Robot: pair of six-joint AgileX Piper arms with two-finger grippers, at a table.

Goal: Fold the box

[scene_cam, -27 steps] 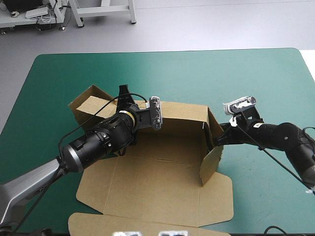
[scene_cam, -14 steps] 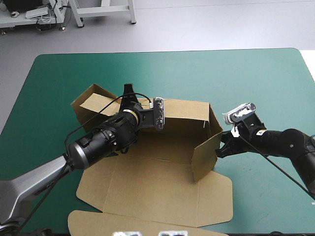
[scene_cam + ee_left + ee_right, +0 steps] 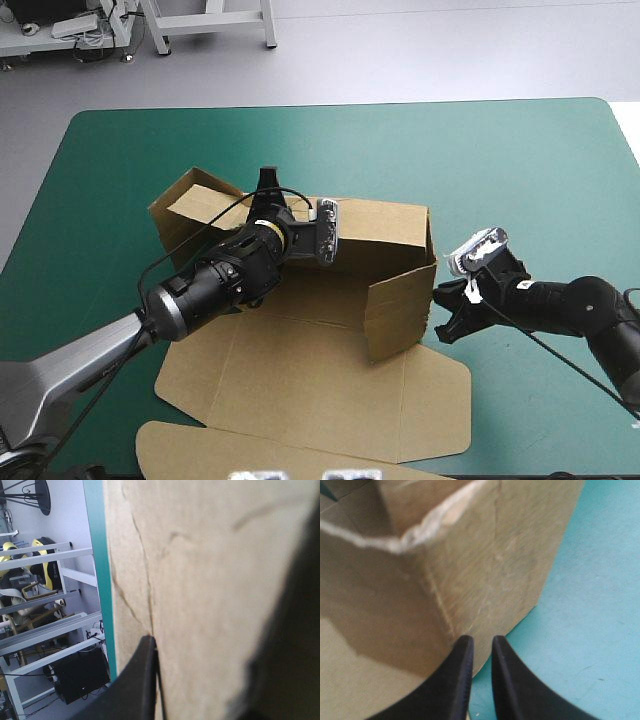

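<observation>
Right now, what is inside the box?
Inside the box, only bare brown floor shows. The left arm covers its left part, so anything under it cannot be seen.

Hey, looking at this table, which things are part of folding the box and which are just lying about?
Part of the job: box, left gripper at its back wall, right gripper at its side flap.
Lying about: only the table underneath.
</observation>
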